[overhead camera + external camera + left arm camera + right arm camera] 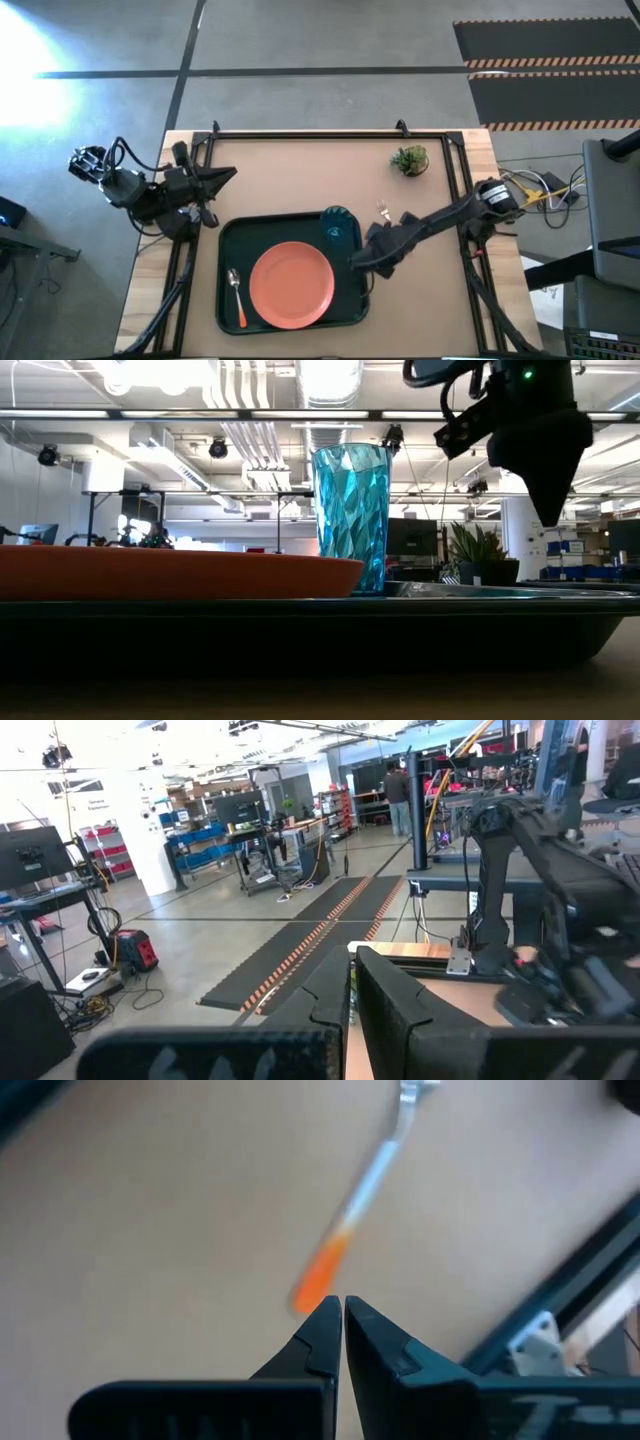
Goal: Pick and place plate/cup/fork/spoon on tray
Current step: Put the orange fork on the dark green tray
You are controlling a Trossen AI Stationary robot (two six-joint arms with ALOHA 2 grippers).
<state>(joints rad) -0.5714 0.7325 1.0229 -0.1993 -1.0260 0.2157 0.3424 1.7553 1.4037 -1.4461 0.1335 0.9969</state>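
The dark green tray (228, 240) lies at the table's near middle. The orange-red plate (292, 285) and the orange-handled spoon (236, 296) lie on it. The teal cup (337, 222) stands upright in the tray's far right corner, also in the low view (351, 515). The fork (381, 209) lies on the bare table right of the cup, its handle partly under my right arm. My right gripper (365, 260) is shut and empty, raised above the table (552, 510). In its wrist view (342, 1302) the fork's orange handle end (318, 1285) shows just past the fingertips. My left gripper (225, 178) is shut at the far left.
A small green potted plant (410, 159) stands at the table's far right. The black frame rails run along the table's left and right edges (465, 180). Bare tabletop lies between the tray and the right rail.
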